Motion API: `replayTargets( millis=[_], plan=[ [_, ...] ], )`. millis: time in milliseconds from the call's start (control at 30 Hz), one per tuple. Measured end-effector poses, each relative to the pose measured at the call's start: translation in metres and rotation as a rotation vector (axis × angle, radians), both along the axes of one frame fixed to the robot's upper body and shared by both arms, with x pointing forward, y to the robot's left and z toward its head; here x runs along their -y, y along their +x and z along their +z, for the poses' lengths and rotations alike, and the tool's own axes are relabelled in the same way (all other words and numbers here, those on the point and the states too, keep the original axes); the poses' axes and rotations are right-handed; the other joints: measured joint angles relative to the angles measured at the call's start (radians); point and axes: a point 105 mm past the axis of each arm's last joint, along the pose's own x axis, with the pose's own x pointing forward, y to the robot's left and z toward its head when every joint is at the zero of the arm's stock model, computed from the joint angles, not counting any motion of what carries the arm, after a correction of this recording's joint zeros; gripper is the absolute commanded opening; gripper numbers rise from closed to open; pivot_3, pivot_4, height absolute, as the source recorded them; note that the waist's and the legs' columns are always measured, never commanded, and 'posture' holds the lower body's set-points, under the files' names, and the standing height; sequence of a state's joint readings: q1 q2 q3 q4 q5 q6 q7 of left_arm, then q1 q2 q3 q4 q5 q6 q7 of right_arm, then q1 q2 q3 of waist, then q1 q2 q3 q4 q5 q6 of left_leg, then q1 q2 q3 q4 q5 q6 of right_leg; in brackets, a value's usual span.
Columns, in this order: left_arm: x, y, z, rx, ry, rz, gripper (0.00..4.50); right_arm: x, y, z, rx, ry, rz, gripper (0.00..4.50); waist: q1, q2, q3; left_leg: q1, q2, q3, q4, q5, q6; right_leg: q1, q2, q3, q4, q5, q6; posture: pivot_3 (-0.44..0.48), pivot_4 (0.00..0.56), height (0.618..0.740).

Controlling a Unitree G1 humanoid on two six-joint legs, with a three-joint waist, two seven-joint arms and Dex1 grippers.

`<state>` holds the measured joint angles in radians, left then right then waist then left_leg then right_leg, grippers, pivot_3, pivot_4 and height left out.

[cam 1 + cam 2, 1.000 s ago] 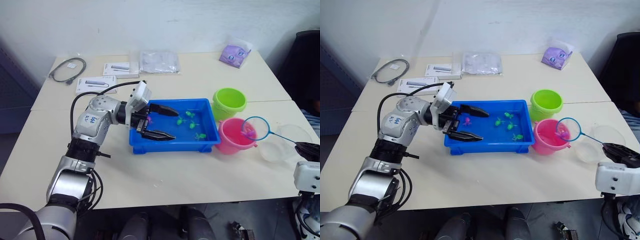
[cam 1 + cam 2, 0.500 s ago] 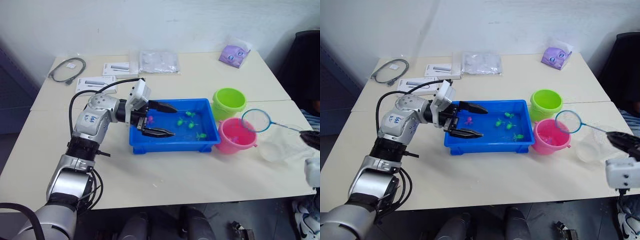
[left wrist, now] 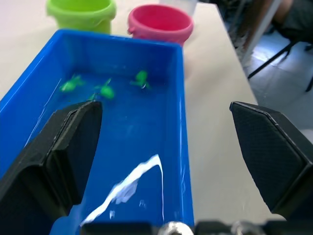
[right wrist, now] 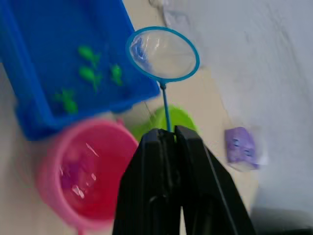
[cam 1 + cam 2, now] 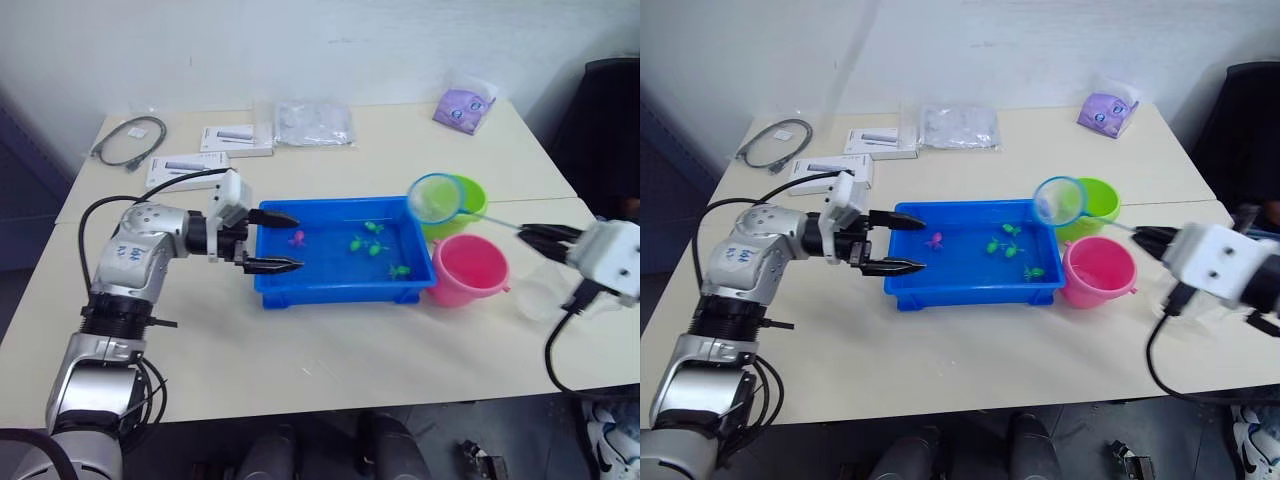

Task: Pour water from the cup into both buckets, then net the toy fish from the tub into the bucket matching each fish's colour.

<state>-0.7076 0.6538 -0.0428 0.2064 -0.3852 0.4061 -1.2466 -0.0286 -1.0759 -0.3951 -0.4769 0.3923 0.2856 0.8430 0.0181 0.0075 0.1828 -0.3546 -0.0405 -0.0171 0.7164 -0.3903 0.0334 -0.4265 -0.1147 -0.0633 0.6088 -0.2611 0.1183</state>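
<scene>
Centrally on the desk point(image 5: 330, 340) sits the one blue tub point(image 5: 335, 290), taken as the landmark for everything else. Inside the tub lie four green toy fish point(image 5: 372, 240) grouped toward its right half and one pink fish point(image 5: 297, 238) toward its left half. Two buckets stand just off the tub's right end: the pink bucket point(image 5: 470, 270) touching or nearly touching the near right corner, and the lime green bucket point(image 5: 462, 200) behind it at the far right corner. A single clear cup point(image 5: 545, 295) rests farther right of the tub, beyond the pink bucket. One net point(image 5: 435, 198) is raised above the tub's far right corner, its hoop overlapping the green bucket's rim in the head view, and whether it carries a fish cannot be told. The right end effector point(image 4: 166, 139) has its two black fingers pressed together on the net's thin stick handle. The left end effector point(image 5: 268, 240) is at the tub's left end, its two fingers spread wide apart and holding nothing, one over the tub's left edge and one over the desk in front of the tub.
</scene>
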Motion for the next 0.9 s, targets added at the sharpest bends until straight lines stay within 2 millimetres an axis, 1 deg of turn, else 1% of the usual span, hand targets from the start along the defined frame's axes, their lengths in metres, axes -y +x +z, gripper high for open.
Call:
replayTargets(
  millis=[33, 67, 100, 133, 200, 267, 300, 367, 533, 600, 733, 900],
  plan=[
    [-0.009, 0.0, -0.002, -0.007, 0.003, 0.042, 4.49, -0.014, 0.008, -0.003, -0.04, 0.083, 0.028, 0.0, -0.001, -0.001, -0.001, 0.0, 0.001, 0.0, 0.001, 0.0, -0.001, 0.0, 0.0, 0.0, -0.001, 0.0, 0.0, 0.0, 0.15, 0.735],
    [-0.015, 0.0, -0.004, -0.013, 0.003, 0.072, 4.49, -0.025, 0.013, -0.008, -0.079, 0.129, 0.051, 0.0, -0.003, -0.001, 0.0, 0.0, 0.0, 0.0, 0.0, 0.0, -0.001, 0.0, 0.0, 0.0, -0.001, 0.0, 0.0, 0.0, 0.15, 0.735],
    [-0.023, -0.001, -0.007, -0.017, 0.01, 0.112, 4.49, -0.039, 0.019, -0.018, -0.149, 0.169, 0.08, 0.0, -0.007, -0.001, 0.0, 0.0, 0.0, 0.0, 0.0, 0.0, -0.001, 0.0, 0.0, 0.0, 0.0, 0.0, -0.001, 0.0, 0.15, 0.735],
    [-0.028, -0.003, -0.008, -0.018, 0.012, 0.137, 4.49, -0.049, 0.022, -0.029, -0.221, 0.182, 0.097, 0.0, -0.004, -0.001, 0.0, -0.001, 0.0, -0.001, 0.0, 0.0, -0.001, -0.001, 0.0, 0.0, -0.001, 0.0, -0.001, 0.0, 0.15, 0.735],
    [-0.039, -0.009, -0.007, -0.015, 0.021, 0.191, 4.49, -0.065, 0.029, -0.049, -0.356, 0.2, 0.118, 0.0, 0.003, -0.001, 0.0, -0.003, 0.0, -0.001, 0.0, 0.0, -0.001, -0.003, 0.0, -0.001, -0.001, 0.0, -0.001, 0.0, 0.15, 0.735],
    [-0.047, -0.015, -0.007, -0.014, 0.025, 0.233, 4.49, -0.078, 0.04, -0.057, -0.404, 0.218, 0.13, 0.0, 0.004, -0.001, 0.0, -0.003, -0.001, -0.001, 0.0, 0.0, -0.001, -0.002, 0.0, -0.001, -0.002, 0.0, -0.001, 0.0, 0.15, 0.735],
    [-0.047, -0.017, -0.005, -0.01, 0.021, 0.245, 4.49, -0.083, 0.046, -0.059, -0.415, 0.218, 0.13, 0.0, 0.006, -0.001, 0.0, -0.003, -0.003, -0.002, 0.0, 0.0, 0.0, -0.002, -0.001, -0.001, -0.002, 0.0, -0.001, 0.0, 0.15, 0.735],
    [-0.048, -0.022, -0.002, 0.002, 0.017, 0.262, 4.49, -0.089, 0.054, -0.065, -0.45, 0.181, 0.137, 0.0, 0.008, -0.001, 0.0, -0.003, -0.003, -0.002, 0.0, 0.0, 0.0, -0.001, -0.001, -0.002, -0.002, 0.0, -0.001, 0.0, 0.15, 0.735],
    [-0.051, -0.027, 0.004, 0.015, 0.01, 0.3, 4.49, -0.087, 0.059, -0.086, -0.559, 0.112, 0.132, 0.0, 0.002, -0.001, 0.0, -0.003, -0.003, -0.001, -0.001, 0.0, 0.0, -0.003, 0.0, -0.003, -0.002, 0.0, -0.001, 0.0, 0.15, 0.735],
    [-0.052, -0.029, 0.004, 0.018, 0.012, 0.316, 4.49, -0.09, 0.069, -0.09, -0.565, 0.104, 0.129, 0.0, -0.005, -0.001, 0.0, -0.003, -0.002, 0.0, -0.001, 0.0, 0.0, -0.003, 0.0, -0.005, -0.001, 0.0, -0.001, 0.0, 0.15, 0.735],
    [-0.053, -0.031, 0.002, 0.018, 0.009, 0.341, 4.49, -0.1, 0.088, -0.086, -0.532, 0.119, 0.125, 0.0, -0.023, -0.001, 0.0, -0.002, -0.001, 0.0, -0.001, 0.0, -0.001, -0.004, 0.0, -0.008, 0.001, 0.0, -0.001, 0.0, 0.15, 0.735],
    [-0.053, -0.03, 0.005, 0.038, 0.006, 0.356, 4.49, -0.114, 0.108, -0.081, -0.484, 0.136, 0.118, 0.0, -0.025, -0.001, 0.0, -0.002, -0.001, 0.0, -0.001, -0.001, -0.002, -0.004, 0.0, -0.01, 0.0, 0.0, -0.001, 0.0, 0.15, 0.735]
  ],
)
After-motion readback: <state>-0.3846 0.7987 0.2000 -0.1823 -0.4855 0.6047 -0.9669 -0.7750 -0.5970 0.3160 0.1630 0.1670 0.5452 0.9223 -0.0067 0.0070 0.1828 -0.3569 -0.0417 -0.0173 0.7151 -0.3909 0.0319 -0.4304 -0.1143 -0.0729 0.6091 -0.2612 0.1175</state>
